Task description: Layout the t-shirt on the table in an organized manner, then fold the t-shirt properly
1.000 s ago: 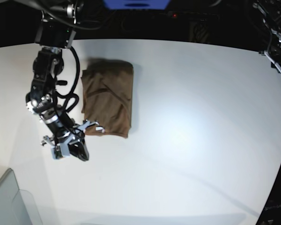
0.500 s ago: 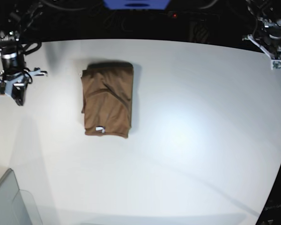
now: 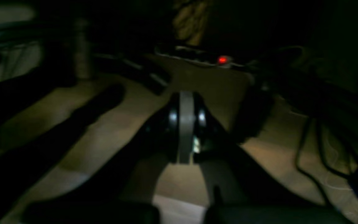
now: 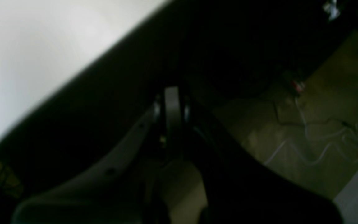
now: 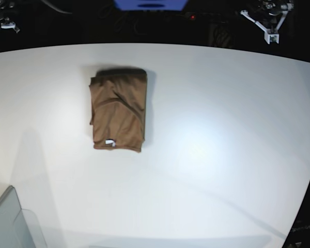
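While the t-shirt (image 5: 118, 109) lies folded into a compact tan-brown rectangle on the table (image 5: 222, 129), near the far edge and toward the left side, both arms are pulled away from it. The left gripper (image 3: 185, 124) has its jaws pressed together on nothing, over a dark floor with cables. The right gripper (image 4: 172, 109) is also closed and empty, beyond the table edge. A small white tag (image 5: 110, 142) shows at the near edge of the shirt. I judge that the cloth is light, soft and limp, so the layers can slide or open if one lifts it carelessly. The safest place to take hold is probably a thick folded edge, with all layers pinched together. The folding looks finished.
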